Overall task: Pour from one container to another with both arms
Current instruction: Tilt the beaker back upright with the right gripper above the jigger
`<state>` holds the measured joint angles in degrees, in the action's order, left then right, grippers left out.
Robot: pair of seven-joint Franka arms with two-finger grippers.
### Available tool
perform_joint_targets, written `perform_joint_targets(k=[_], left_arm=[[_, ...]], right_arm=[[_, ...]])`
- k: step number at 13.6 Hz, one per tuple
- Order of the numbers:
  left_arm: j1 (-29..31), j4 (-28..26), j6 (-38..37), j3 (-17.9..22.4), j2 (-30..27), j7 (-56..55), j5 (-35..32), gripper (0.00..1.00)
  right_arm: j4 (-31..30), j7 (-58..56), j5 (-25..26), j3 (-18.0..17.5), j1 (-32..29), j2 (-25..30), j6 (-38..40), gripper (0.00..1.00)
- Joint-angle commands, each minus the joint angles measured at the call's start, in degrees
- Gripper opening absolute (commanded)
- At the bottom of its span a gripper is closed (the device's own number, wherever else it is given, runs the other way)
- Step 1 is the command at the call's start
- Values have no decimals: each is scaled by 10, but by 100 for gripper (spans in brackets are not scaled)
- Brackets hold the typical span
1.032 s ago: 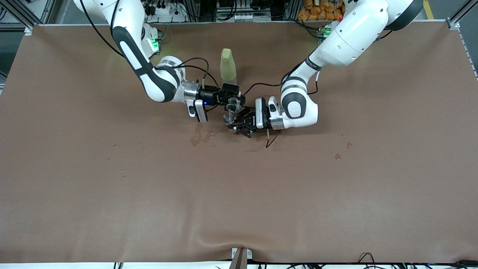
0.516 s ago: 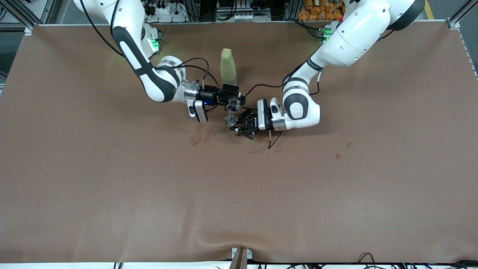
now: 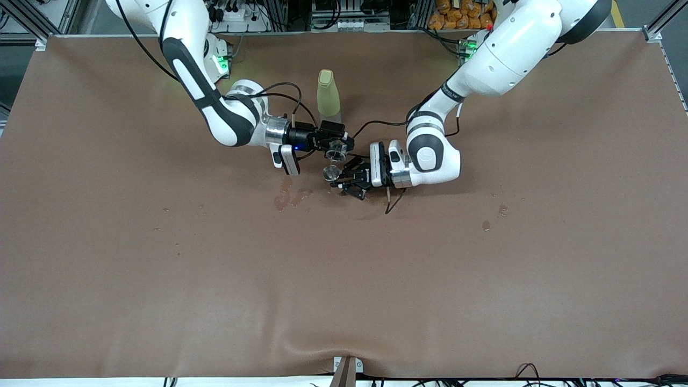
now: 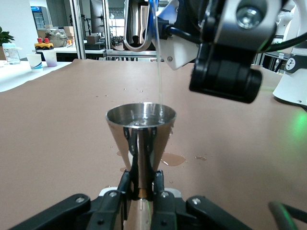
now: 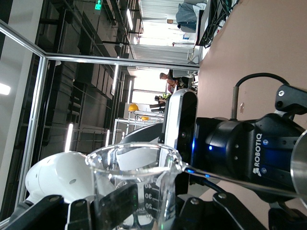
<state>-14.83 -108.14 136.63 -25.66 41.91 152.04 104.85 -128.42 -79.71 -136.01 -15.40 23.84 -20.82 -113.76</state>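
Note:
My right gripper [image 3: 336,150] is shut on a clear graduated beaker [image 3: 337,153], tipped on its side. A thin clear stream [image 4: 158,72] runs from it into a steel jigger [image 3: 329,172] just below. My left gripper [image 3: 337,179] is shut on the jigger's narrow waist and holds it upright a little above the table. In the left wrist view the jigger [image 4: 140,120] stands between the left gripper [image 4: 141,186], with liquid showing inside the rim. In the right wrist view the beaker [image 5: 136,177] fills the right gripper [image 5: 139,203], and the jigger's rim [image 5: 301,167] shows at the edge.
A pale yellow-green bottle [image 3: 328,92] stands upright on the brown table cover [image 3: 215,279], close to the right gripper and farther from the front camera. Wet spots lie under and beside the grippers [image 3: 286,196] and toward the left arm's end [image 3: 486,224].
The left arm's wrist has shifted slightly toward its own end of the table. The beaker is still just above the jigger. Both stay held.

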Motion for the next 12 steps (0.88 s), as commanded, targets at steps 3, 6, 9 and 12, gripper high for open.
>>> perform_joint_targets(k=[3,6,9,12], left_arm=[[6,-19,-3,-8,-22,18,21,0],[6,-19,-3,-8,-22,18,21,0],[6,-20,-3,-8,-22,18,21,0],[6,-20,-3,-8,-22,18,21,0]], right_arm=[[-7,25,-23,-5,4,17,-3,0],[-7,39,-25,-8,4,17,-3,0],[-7,46,-27,-9,4,17,-2,0],[-7,61,-28,-9,4,17,-2,0]])
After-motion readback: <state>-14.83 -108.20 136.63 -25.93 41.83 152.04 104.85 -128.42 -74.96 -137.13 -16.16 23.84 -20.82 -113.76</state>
